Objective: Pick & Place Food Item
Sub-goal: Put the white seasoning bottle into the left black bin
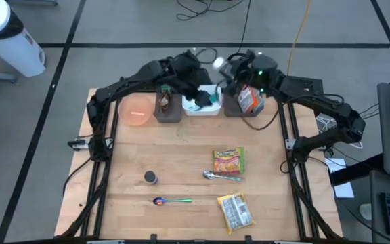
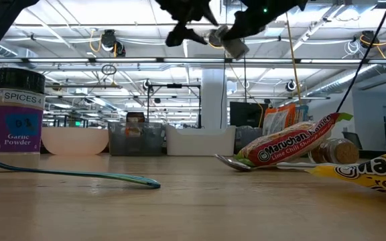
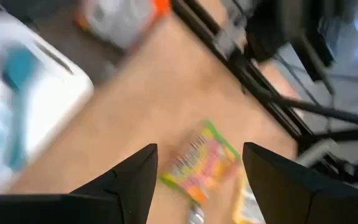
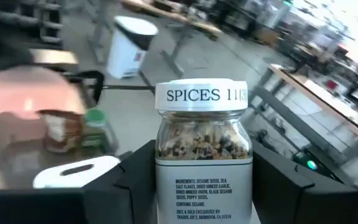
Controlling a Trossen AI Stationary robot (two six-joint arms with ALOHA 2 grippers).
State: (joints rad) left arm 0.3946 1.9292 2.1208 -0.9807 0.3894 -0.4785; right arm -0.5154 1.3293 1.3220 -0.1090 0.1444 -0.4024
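Your right claw [image 4: 201,186] is clamped on a spice jar [image 4: 202,149], its 2 fingers pressed against the jar's sides. The white lid reads "SPICES 11", with a further mark after it that you cannot read; the label's small print lists ingredients such as sesame seeds and dried minced garlic. In the high view the jar's white lid [image 1: 218,63] shows raised above the far edge of the desk [image 1: 181,163], over the row of bins there; the low view shows the jar [image 2: 233,45] well up off the desk.

Your left claw [image 3: 197,171] stands open with nothing between its fingers. It hangs over the white bin [image 1: 203,103] in the middle of that row, which holds a teal utensil.

Left of the white bin sits a grey bin [image 1: 166,108] with a bottle in it, then a pink bowl [image 1: 137,112]. The grey bin [image 1: 249,108] on the right holds an orange-and-white packet.

On the open desk lie 2 "Maruchan" noodle packets: one [image 1: 228,160] reads "Lime Chili" in the low view, the other [image 1: 235,211] sits nearer the front edge. A metal spoon [image 1: 221,176] lies just beside the first. A teal-handled spoon [image 1: 172,200] lies near the front, and a jar [image 2: 17,110] labelled "SPICES 4, Garlic Powder" stands upright behind it.
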